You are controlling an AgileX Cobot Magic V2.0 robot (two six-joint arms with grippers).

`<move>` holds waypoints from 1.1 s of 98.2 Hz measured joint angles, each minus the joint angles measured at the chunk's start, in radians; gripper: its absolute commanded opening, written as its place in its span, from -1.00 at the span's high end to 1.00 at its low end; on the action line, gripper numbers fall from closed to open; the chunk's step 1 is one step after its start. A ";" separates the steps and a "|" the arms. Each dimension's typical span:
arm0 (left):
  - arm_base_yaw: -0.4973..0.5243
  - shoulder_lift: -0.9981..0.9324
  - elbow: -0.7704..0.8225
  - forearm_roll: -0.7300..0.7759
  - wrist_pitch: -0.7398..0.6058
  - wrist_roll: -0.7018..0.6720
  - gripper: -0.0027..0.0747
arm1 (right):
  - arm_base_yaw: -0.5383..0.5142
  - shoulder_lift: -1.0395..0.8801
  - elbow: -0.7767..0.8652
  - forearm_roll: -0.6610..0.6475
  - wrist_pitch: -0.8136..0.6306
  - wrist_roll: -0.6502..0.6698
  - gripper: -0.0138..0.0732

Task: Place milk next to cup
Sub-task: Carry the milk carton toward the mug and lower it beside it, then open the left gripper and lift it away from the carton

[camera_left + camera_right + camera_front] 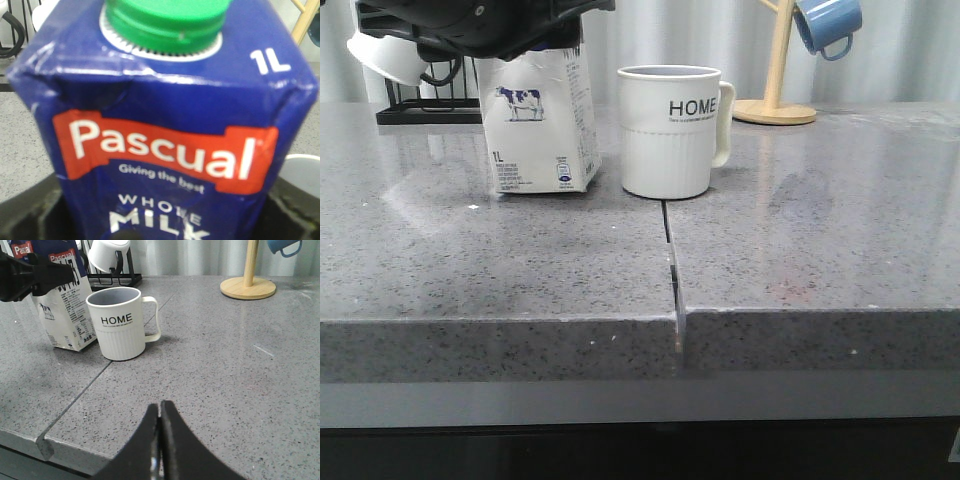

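Note:
The milk (540, 130) is a blue-topped carton with a white lower body and a cow picture. It stands on the grey counter just left of the cup (670, 130), with a narrow gap between them. The cup is a white mug with black "HOME" lettering and a handle on its right. My left gripper (520, 40) is open at the milk's upper part; the carton (165, 100) fills the left wrist view. My right gripper (161, 410) is shut and empty, well above the counter near its front edge. The cup (120, 325) and milk (62, 315) show beyond it.
A black rack (420, 108) with a white mug (380, 55) stands at the back left, behind the milk. A wooden mug tree (777, 70) with a blue mug (828, 25) stands at the back right. A seam (670, 260) splits the counter.

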 measured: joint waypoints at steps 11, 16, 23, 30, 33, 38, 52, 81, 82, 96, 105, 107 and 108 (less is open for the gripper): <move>0.000 0.000 0.000 0.000 0.002 0.000 -0.73 | 0.000 0.000 0.000 0.000 0.000 0.000 0.84; 0.000 0.000 0.000 0.000 0.002 0.000 -0.80 | 0.000 0.000 0.000 0.000 0.000 0.000 0.84; 0.000 0.000 0.000 -0.001 0.006 0.000 -0.81 | 0.000 0.000 0.000 0.000 0.000 0.000 0.84; -0.002 0.000 0.000 -0.002 0.005 0.000 -0.81 | 0.000 0.000 0.000 0.000 0.000 0.000 0.84; -0.005 0.000 0.000 -0.003 0.005 0.000 -0.81 | 0.000 0.000 0.000 0.000 0.000 0.000 0.84; -0.007 0.000 0.000 -0.003 0.006 0.000 -0.81 | 0.000 0.000 0.000 0.000 0.000 0.000 0.84; -0.015 0.000 0.000 -0.003 0.008 0.000 -0.81 | 0.000 0.000 0.000 0.000 0.000 0.000 0.84; -0.032 -0.043 0.021 -0.005 0.008 0.034 -0.81 | 0.000 0.000 0.000 0.000 0.000 0.000 0.84; -0.034 -0.045 0.023 -0.005 0.008 0.036 -0.81 | 0.000 0.000 0.000 0.000 0.000 0.000 0.84; -0.034 -0.097 0.080 -0.005 0.002 0.041 -0.80 | 0.000 0.000 0.000 0.000 0.000 0.000 0.84; -0.038 -0.139 0.119 -0.005 0.002 0.041 -0.80 | 0.000 0.000 0.000 0.000 0.000 0.000 0.84; -0.039 -0.149 0.128 -0.005 0.002 0.041 -0.80 | 0.000 0.000 0.000 0.000 0.000 0.000 0.84; -0.041 -0.153 0.131 -0.005 0.002 0.041 -0.80 | 0.000 0.000 0.000 0.000 0.000 0.000 0.84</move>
